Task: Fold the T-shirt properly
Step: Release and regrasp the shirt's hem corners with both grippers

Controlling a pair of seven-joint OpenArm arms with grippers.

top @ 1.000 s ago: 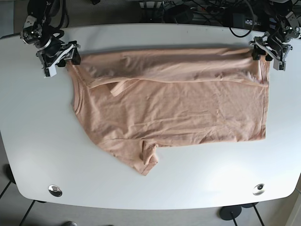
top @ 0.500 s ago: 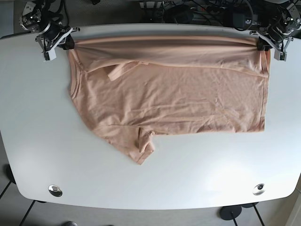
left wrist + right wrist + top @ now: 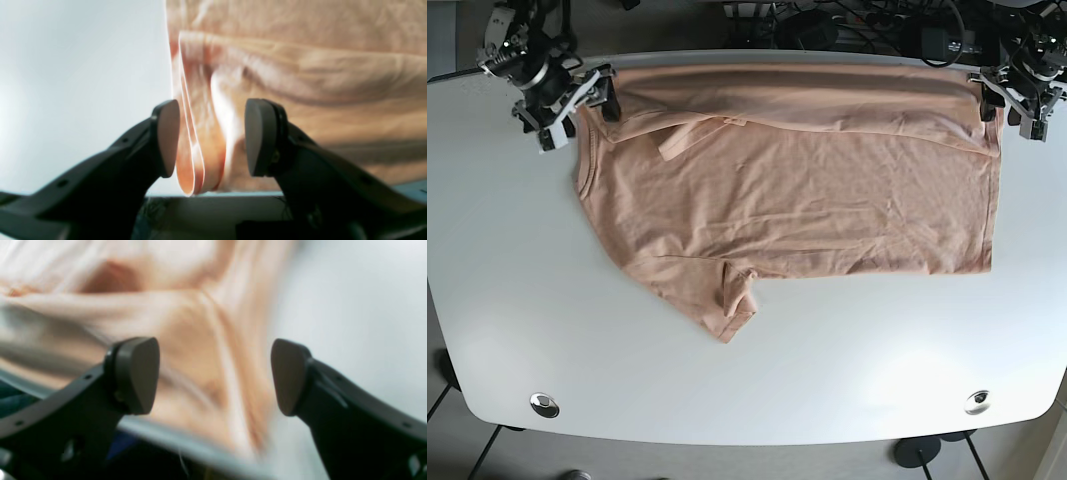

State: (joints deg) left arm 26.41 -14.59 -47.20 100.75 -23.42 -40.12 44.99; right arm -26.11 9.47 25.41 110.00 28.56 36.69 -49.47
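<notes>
Both gripper sets, left gripper (image 3: 210, 138) and right gripper (image 3: 215, 376), gape over the blurred T-shirt (image 3: 787, 180).

The T-shirt (image 3: 797, 190) is plain peach-tan, with no pattern or print. The worktop (image 3: 757, 385) is plain white. Both grippers' fingers (image 3: 166, 136) are black with matte grey pads.
</notes>
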